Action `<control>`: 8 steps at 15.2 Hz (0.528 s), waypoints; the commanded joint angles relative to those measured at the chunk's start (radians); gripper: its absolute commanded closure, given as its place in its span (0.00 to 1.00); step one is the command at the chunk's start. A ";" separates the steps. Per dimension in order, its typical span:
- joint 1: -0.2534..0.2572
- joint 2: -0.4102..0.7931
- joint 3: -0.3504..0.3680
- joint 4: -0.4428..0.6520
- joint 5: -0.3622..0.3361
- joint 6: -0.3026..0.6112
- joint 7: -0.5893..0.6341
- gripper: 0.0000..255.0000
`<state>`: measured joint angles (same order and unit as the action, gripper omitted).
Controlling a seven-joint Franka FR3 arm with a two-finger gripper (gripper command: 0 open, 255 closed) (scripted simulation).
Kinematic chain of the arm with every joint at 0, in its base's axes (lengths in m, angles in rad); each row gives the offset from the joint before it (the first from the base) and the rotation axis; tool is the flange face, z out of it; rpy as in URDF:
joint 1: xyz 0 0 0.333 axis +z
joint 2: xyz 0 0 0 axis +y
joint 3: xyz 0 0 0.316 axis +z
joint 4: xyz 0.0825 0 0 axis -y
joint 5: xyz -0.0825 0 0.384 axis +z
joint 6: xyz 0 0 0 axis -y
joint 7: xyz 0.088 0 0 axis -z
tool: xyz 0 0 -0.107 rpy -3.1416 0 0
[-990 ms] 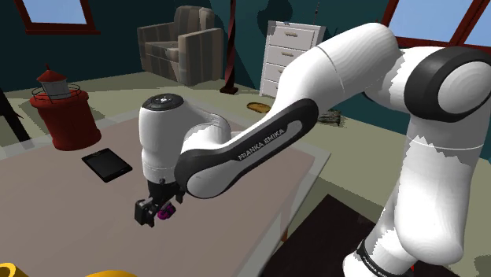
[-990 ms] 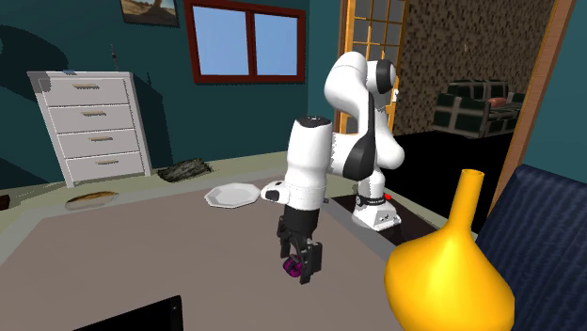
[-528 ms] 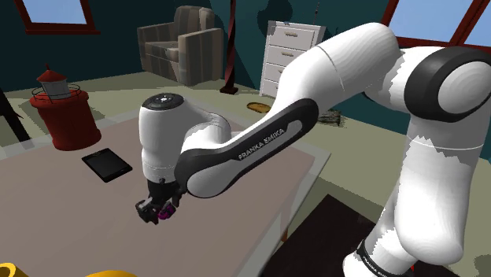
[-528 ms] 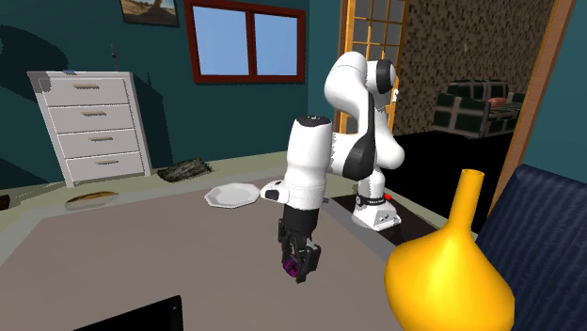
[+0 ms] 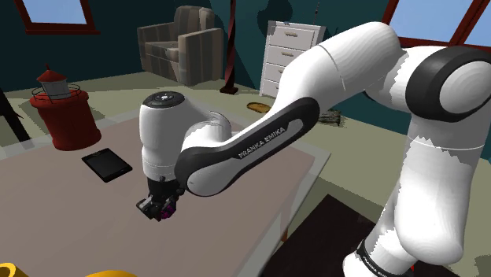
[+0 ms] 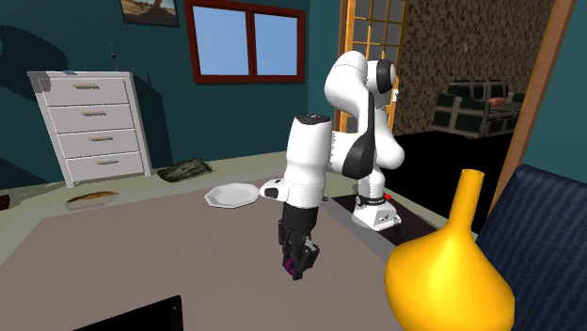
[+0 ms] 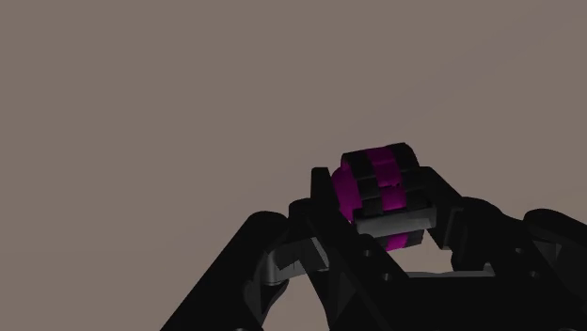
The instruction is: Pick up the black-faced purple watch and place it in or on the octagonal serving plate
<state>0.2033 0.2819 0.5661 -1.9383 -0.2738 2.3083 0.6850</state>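
the claw [image 5: 160, 208] is clamped shut on the watch [image 5: 166, 212], both black fingers [image 7: 320, 212] pressing on it from either side. in the wrist view the watch [image 7: 376, 179] is a chunky curled thing: a band of blocky black links with a magenta-purple stripe down the middle and a rounded purple flank. i can't make out the face from any angle. the claw [image 7: 381, 202] hangs low over the table [image 5: 71, 197], which is flat, matte and greyish brown. i honestly can't tell if the watch touches the top or sits just above it.

in the second exterior view the claw [image 6: 299, 263] points straight down from the white arm [image 6: 306, 165], with a sliver of purple watch [image 6: 289, 267] peeking out at its tip. the octagonal plate [image 6: 231, 195] is plain white, shallow and faceted. it sits on the far part of the table [image 6: 141, 263], just beside the arm's elbow and well apart from the claw.

other stuff around: a thin glossy black tablet [image 5: 107, 164] lies flat on the table near the claw, on the shoulder view's left. beyond it stands a red cylinder [image 5: 67, 114]. a smooth yellow vase [image 6: 452, 268] with a fat belly and narrow neck is right up close in the second exterior view. a white dresser [image 6: 94, 127] with drawers stands against the teal wall, and a striped armchair [image 5: 181, 43] sits in the back.
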 commanded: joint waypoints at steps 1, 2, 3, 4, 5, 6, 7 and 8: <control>0.004 0.009 0.000 -0.002 -0.003 0.000 0.003 1.00; 0.002 0.001 0.003 0.003 0.004 -0.010 -0.002 1.00; 0.000 -0.006 0.005 0.008 0.011 -0.021 -0.007 1.00; -0.002 -0.012 0.008 0.014 0.017 -0.033 -0.011 1.00; -0.004 -0.019 0.010 0.020 0.023 -0.044 -0.016 1.00; -0.006 -0.025 0.012 0.026 0.029 -0.055 -0.020 1.00; -0.007 -0.032 0.014 0.032 0.035 -0.066 -0.024 1.00; -0.009 -0.038 0.016 0.038 0.040 -0.077 -0.028 1.00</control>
<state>0.1962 0.2504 0.5801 -1.9068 -0.2394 2.2431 0.6611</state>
